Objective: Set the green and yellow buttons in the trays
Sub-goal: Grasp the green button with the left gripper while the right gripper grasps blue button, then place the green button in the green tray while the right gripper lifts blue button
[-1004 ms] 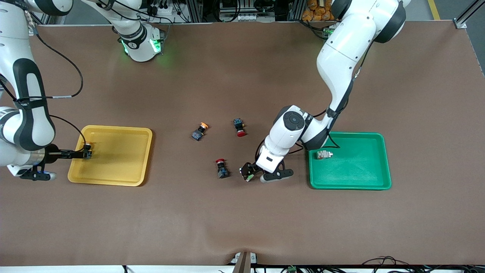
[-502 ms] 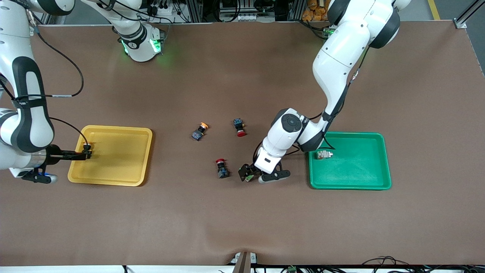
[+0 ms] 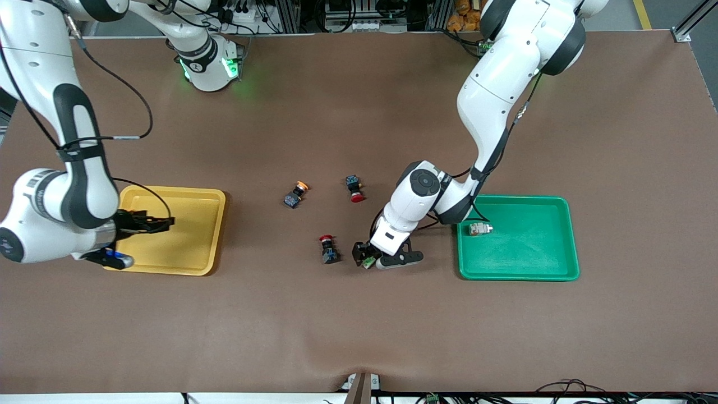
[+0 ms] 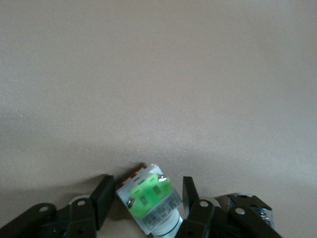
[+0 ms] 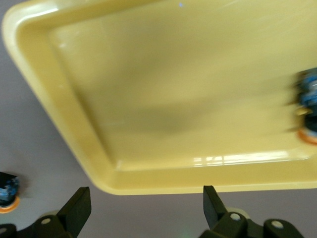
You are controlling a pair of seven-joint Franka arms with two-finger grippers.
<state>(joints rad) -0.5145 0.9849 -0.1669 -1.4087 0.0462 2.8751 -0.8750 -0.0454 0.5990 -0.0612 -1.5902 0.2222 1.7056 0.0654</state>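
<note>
Lying flat: brown mat (image 3: 359, 325) w/ yellow tray (image 3: 185, 255), green tray (image 3: 519, 272).

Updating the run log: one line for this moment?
left gripper: around green button, on table | right gripper: open, over yellow tray

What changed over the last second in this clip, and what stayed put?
The right gripper moved over the yellow tray with fingers open. The left gripper crept slightly toward the right arm's end, its fingers around the green-faced button on the table. The button in the green tray and the loose table buttons stayed put.
</note>
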